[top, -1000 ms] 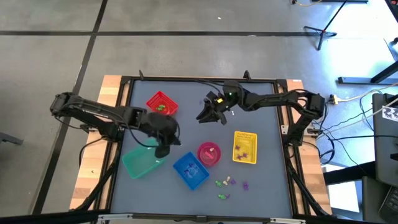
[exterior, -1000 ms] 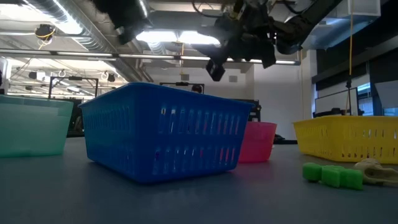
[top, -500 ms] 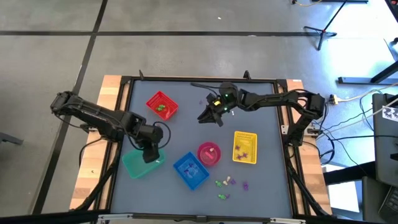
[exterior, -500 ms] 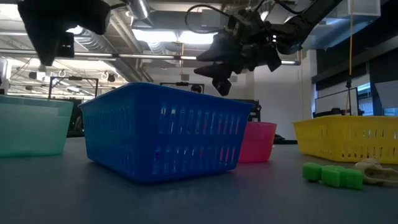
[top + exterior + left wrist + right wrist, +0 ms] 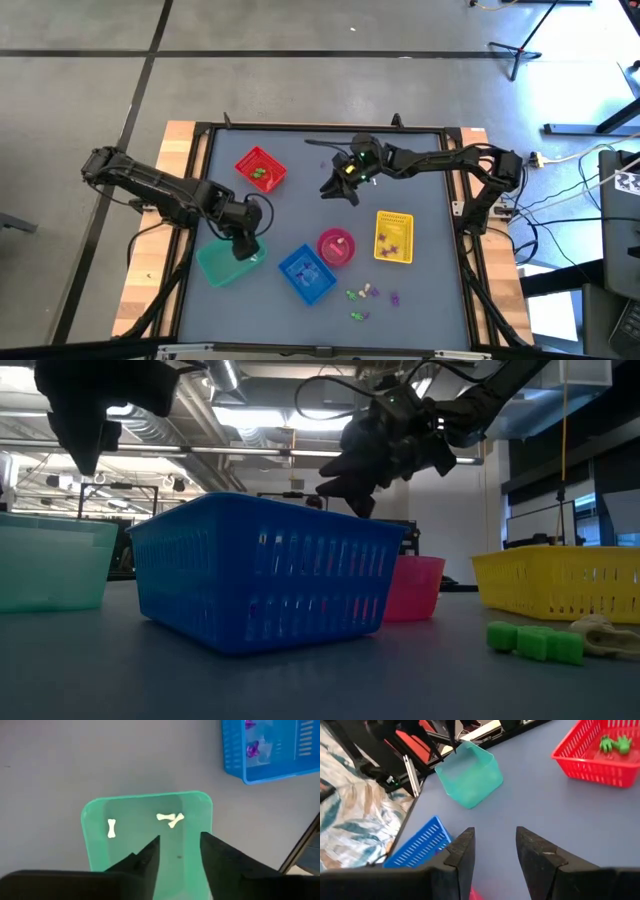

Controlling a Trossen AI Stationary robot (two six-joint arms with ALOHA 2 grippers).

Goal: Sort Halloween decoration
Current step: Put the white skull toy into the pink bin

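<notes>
While your left end effector [image 5: 179,851] hangs directly above the teal basket [image 5: 226,262] with its fingers parted and nothing between them, the step in hand reads as a drop-off: three small cream bones [image 5: 170,819] lie on the basket floor beneath it. Your right end effector [image 5: 492,850] waits in the air over the middle of the bench [image 5: 300,150], near the red basket [image 5: 260,167], fingers likewise apart and empty.

Judging by what lies where, sorting is well along but unfinished. Green trinkets [image 5: 261,173] sit in the red basket, purple ones [image 5: 251,749] in the blue basket [image 5: 306,273], more purple pieces in the yellow basket [image 5: 393,237], and something small in the pink bowl [image 5: 336,246]. A loose cluster of Halloween decoration [image 5: 368,296] still lies on the bare bench, just in front of the pink bowl and the yellow basket.

Your next move probably means taking your right gripper to the small white piece on the bench behind the yellow basket. That piece is tiny, so you will likely need a narrow, well-centred pinch to take it.

The baskets are thin moulded plastic: blue, red and yellow have slotted lattice walls, while the teal one is smooth-walled, translucent and round-cornered. The green pieces [image 5: 535,640] in the low view look blocky and matte. The bench surface is flat, dull grey-blue.
</notes>
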